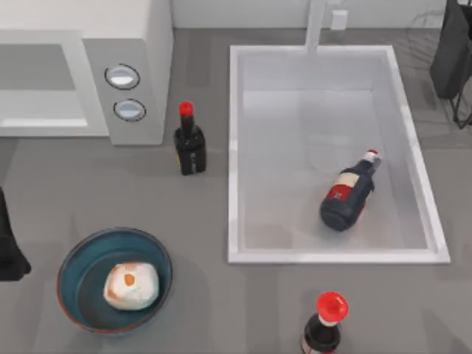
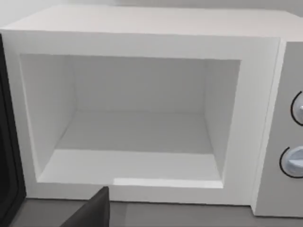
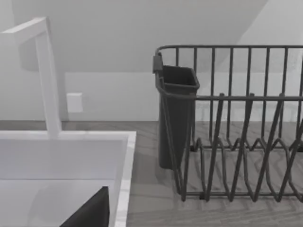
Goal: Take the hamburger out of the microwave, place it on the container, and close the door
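From above, I am seeing the hamburger (image 1: pixel 130 285) already sitting inside the container (image 1: pixel 74 257), near the table's front left, with the bun resting right of the bowl's middle and looking settled, not tipping over the rim. The microwave (image 1: pixel 140 29) is standing at the back left with its cavity open toward me; my left arm (image 1: pixel 9 247) is showing as a dark shape at the left edge beside the bowl, and the dish rack (image 1: pixel 451 51) is standing at the back right. A small bottle (image 1: pixel 189 141) is standing just beside the microwave's front corner, another bottle (image 1: pixel 349 195) is lying in the sink (image 1: pixel 234 147), and a red-capped bottle (image 1: pixel 324 324) is standing at the front edge. Through my left wrist camera I am looking straight into the empty grey-white cavity (image 2: pixel 137 127), with a dark panel (image 2: pixel 8 156) at the side that I am taking for the open door, though I cannot be sure; I cannot tell how far my own fingers are spread, and nothing seems to be held. Through my right wrist camera I am facing the faucet (image 3: pixel 47 75) and a dish rack (image 3: pixel 236 132), and there too I cannot tell how my fingers stand. I am judging that only the door is left: a stiff, light, hinged panel, best pushed on its outer edge or handle.
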`<state>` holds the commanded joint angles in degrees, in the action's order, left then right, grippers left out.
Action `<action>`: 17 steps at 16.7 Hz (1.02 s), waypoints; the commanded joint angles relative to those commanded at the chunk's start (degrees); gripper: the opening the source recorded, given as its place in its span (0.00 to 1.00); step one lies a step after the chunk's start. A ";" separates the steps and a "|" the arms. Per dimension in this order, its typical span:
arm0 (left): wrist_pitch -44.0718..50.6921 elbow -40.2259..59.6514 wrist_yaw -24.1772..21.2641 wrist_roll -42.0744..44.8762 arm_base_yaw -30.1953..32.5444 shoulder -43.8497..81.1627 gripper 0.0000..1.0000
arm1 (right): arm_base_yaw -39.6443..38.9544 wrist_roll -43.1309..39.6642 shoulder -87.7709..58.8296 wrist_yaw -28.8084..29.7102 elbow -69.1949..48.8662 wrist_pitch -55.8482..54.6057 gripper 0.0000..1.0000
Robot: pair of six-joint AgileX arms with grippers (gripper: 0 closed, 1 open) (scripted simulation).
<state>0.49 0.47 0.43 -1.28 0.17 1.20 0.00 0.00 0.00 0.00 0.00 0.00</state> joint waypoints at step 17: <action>-0.49 -0.47 -0.43 1.28 -0.17 -1.20 0.17 | 0.00 0.00 0.00 0.00 0.00 0.00 1.00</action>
<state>0.00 0.00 0.00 0.00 0.00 0.00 0.00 0.00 0.00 0.00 0.00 0.00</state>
